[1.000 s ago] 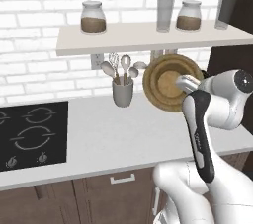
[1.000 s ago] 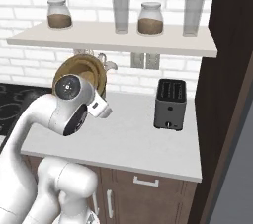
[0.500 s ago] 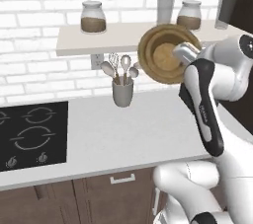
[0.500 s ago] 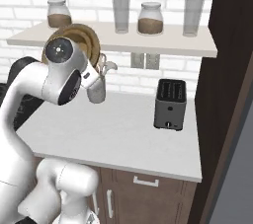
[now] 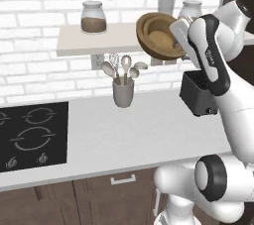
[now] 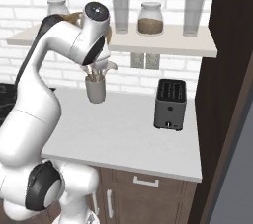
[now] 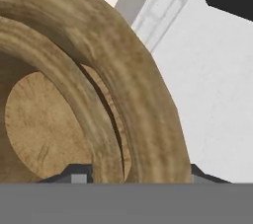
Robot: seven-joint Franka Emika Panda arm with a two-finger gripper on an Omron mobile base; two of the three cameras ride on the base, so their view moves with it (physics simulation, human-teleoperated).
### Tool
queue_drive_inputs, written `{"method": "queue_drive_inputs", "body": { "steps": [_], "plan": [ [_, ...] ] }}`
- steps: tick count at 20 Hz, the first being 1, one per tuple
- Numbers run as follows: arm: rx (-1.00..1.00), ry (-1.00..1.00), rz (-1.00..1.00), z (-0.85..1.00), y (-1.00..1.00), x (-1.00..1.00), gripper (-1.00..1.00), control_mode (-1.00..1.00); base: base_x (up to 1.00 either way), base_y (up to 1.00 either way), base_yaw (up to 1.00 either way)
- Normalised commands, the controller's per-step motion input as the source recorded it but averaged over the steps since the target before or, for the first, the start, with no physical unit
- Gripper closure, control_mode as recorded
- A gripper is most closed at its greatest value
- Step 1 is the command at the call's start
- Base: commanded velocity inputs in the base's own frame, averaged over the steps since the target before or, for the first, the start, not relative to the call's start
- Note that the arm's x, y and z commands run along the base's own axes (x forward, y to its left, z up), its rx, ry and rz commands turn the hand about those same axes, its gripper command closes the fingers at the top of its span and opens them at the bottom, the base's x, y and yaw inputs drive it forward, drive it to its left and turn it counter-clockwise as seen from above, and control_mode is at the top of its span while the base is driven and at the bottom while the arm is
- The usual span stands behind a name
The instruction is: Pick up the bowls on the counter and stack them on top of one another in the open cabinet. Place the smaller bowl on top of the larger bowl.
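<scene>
We have the larger bowl (image 5: 158, 35) tipped on edge in the air, right at the front edge of the shelf (image 5: 89, 46), up and right of the utensil cup (image 5: 123, 93). Gripper (image 7: 101, 173) is pinching its thick rim. The toaster (image 5: 199, 93) sits on the surface (image 5: 129, 135) below the bowl.

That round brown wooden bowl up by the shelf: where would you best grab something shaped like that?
By its thick rim. The round brown wooden bowl is tipped on edge, its tan inside facing the room, so the rim is the one narrow part. The gripper meets that rim at the side nearest the arm, probably one finger inside and one outside.
</scene>
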Motion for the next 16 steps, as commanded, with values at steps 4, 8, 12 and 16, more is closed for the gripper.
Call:
{"method": "queue_drive_inputs", "body": {
  "steps": [4,8,12,16],
  "plan": [
    [0.02,0.00,0.00,0.00,0.32,0.51,1.00,-1.00,0.00,0.00,0.00],
    [0.00,0.00,-0.01,0.03,0.45,0.67,1.00,-1.00,0.00,0.00,0.00],
    [-0.01,0.00,-0.06,0.11,0.33,0.80,1.00,-1.00,0.00,0.00,0.00],
    [0.00,0.03,-0.08,0.04,0.04,0.80,1.00,-1.00,0.00,0.00,0.00]
  ]
}}
